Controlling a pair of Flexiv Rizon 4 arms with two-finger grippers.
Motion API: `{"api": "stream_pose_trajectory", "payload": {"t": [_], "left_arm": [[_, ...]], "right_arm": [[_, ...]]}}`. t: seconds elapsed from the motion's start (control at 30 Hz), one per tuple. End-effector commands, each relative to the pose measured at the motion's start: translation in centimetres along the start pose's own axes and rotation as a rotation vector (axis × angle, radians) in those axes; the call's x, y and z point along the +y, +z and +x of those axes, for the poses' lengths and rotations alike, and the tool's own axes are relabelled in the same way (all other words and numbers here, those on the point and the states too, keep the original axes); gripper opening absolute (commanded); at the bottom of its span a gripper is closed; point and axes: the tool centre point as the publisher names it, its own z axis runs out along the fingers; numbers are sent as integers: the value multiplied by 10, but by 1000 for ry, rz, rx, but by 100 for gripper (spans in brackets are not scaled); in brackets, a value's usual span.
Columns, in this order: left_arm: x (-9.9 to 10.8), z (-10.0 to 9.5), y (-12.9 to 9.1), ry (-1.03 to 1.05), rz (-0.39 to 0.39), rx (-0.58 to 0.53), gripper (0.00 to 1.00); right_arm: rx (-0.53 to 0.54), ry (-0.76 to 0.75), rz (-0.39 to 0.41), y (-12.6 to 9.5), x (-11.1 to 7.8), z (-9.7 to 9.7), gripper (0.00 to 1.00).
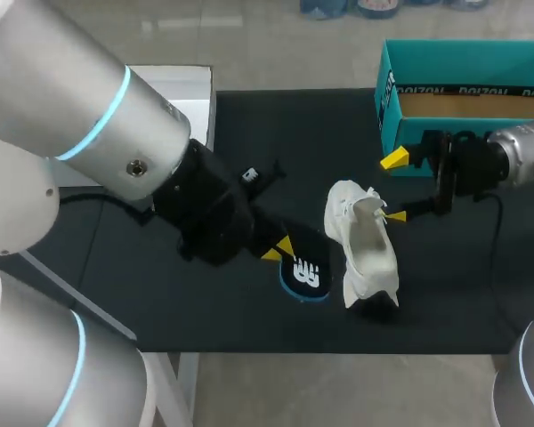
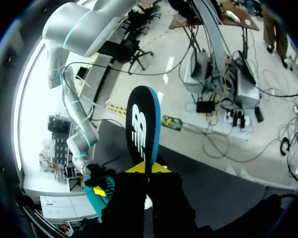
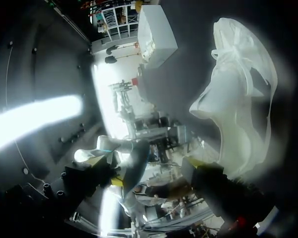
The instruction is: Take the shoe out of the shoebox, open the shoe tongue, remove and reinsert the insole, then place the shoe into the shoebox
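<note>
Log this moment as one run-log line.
left gripper: shut on insole | right gripper: open, beside shoe | shoe: on table, outside shoebox

The shoebox (image 1: 390, 116) is teal, open on top, with a brown cardboard floor inside. The white shoe (image 1: 363, 245) lies outside, near the shoebox on my side, its mouth open. The insole (image 1: 304, 271), black with a blue edge and a white logo, is out of the shoe, just beside it, on the side away from the shoebox.

Black matte table (image 1: 249, 329); white box (image 1: 185, 89) on far left corner; soft overhead light.
</note>
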Motion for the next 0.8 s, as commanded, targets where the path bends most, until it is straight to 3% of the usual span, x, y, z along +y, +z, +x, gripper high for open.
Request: {"api": "stream_pose_trajectory", "payload": {"t": [0.03,0.43,0.8], "left_arm": [[15,2,20,16,-2,-339,0],[28,-25,63,108,-68,-366,0],[41,-35,82,95,-111,-384,0]], "right_arm": [[-1,0,-2,1,0,0,100],[-1,0,-2,1,0,0,100],[-1,0,-2,1,0,0,100]]}}
